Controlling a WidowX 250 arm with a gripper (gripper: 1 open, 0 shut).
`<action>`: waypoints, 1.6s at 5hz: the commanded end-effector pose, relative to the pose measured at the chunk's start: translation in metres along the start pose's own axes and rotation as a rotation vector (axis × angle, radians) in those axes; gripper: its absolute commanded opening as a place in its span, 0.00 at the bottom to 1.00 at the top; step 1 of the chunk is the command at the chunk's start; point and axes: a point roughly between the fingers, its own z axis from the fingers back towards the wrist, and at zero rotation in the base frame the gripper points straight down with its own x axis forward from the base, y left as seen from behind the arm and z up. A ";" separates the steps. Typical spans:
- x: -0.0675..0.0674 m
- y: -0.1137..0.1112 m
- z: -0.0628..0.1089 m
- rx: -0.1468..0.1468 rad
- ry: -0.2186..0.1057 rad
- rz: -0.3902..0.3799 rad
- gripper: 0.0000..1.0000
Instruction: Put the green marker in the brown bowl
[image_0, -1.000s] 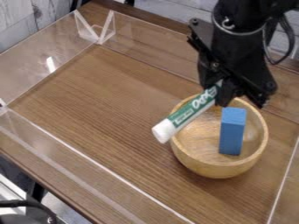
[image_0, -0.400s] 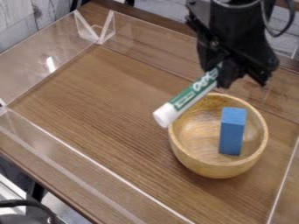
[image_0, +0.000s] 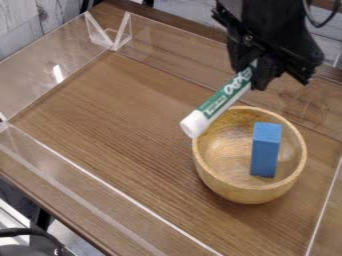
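The green marker (image_0: 218, 102), a slim white barrel with green label, hangs slanted in the air, its white lower end just above the left rim of the brown bowl (image_0: 227, 183). My black gripper (image_0: 257, 74) is shut on the marker's upper end, above and behind the bowl. The bowl is round light wood and sits at the right front of the table.
A blue block (image_0: 266, 149) stands upright inside the bowl. Clear acrylic walls (image_0: 40, 70) fence the wooden tabletop, with a folded clear piece (image_0: 110, 30) at the back left. The table's left and middle show bare wood.
The gripper has risen with the marker and drifted slightly back. The marker's lower end, which lay by the bowl's left rim, now hangs higher above it.
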 end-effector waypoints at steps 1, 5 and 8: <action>0.016 0.006 0.011 0.019 -0.057 0.067 0.00; 0.029 0.016 0.003 0.111 -0.038 0.252 0.00; 0.032 0.017 -0.006 0.177 -0.025 0.355 0.00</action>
